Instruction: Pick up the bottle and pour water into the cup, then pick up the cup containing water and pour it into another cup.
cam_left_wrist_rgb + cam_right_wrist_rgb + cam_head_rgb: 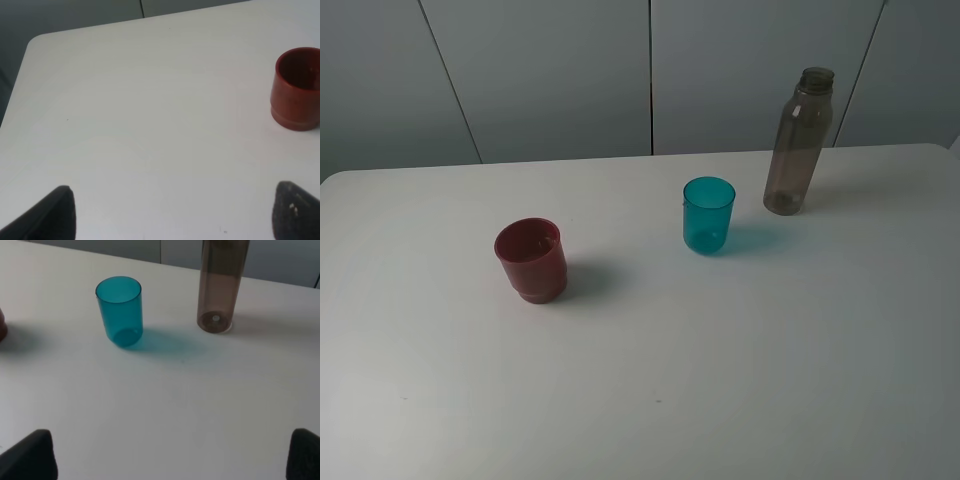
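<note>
The grey-brown translucent bottle (800, 140) stands upright at the back right of the white table (720, 380); the right wrist view shows its lower part (218, 287). The teal cup (708, 214) stands upright left of it, also in the right wrist view (120, 310). The dark red cup (531, 259) stands upright at the middle left, also in the left wrist view (296, 89). Neither gripper shows in the exterior high view. My left gripper (172, 212) is open and empty, well short of the red cup. My right gripper (172, 455) is open and empty, short of the teal cup and bottle.
A grey panelled wall (620, 70) runs behind the table's far edge. The table's rounded far left corner (37, 42) shows in the left wrist view. The edge of the red cup (2, 325) shows in the right wrist view.
</note>
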Controlling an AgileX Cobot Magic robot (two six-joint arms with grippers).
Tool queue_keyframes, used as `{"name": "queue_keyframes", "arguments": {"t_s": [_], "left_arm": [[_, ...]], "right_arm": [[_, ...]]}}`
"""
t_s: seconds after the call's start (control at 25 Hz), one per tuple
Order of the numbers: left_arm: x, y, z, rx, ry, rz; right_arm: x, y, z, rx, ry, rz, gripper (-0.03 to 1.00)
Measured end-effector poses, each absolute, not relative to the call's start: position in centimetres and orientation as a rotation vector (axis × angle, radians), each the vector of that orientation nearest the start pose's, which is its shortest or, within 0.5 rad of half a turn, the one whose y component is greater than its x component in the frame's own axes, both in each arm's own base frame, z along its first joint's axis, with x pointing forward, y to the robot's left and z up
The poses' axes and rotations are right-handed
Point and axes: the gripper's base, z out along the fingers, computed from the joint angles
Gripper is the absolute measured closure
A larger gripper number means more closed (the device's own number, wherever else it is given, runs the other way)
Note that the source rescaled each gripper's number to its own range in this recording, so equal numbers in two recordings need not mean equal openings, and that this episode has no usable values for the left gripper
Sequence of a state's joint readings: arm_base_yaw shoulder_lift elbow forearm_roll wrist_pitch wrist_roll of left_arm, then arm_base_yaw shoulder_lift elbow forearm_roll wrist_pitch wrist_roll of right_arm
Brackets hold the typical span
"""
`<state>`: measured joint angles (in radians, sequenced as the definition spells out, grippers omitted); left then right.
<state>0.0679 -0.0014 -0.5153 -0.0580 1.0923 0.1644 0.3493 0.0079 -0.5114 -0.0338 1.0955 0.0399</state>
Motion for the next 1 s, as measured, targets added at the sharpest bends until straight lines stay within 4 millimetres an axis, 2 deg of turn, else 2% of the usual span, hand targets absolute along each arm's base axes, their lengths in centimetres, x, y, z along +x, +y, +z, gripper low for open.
{"name": "queue_keyframes", "arguments": {"t_s": [0.32, 0.68, 1.0], "left_arm": [[-0.80, -0.52, 27.91, 0.104, 2.056, 0.074], [-0.80, -0.52, 27.91, 0.104, 2.056, 0.074], [-0.80, -0.52, 27.91, 0.104, 2.056, 0.074]], "right_arm": [[-0.62, -0.51, 27.77, -0.309, 2.051, 0.191, -0.03], [-0.76, -0.32, 27.74, -0.045, 2.067, 0.022, -0.03], [-0.77, -0.13, 27.74, -0.038, 2.067, 0.035, -0.03]]}}
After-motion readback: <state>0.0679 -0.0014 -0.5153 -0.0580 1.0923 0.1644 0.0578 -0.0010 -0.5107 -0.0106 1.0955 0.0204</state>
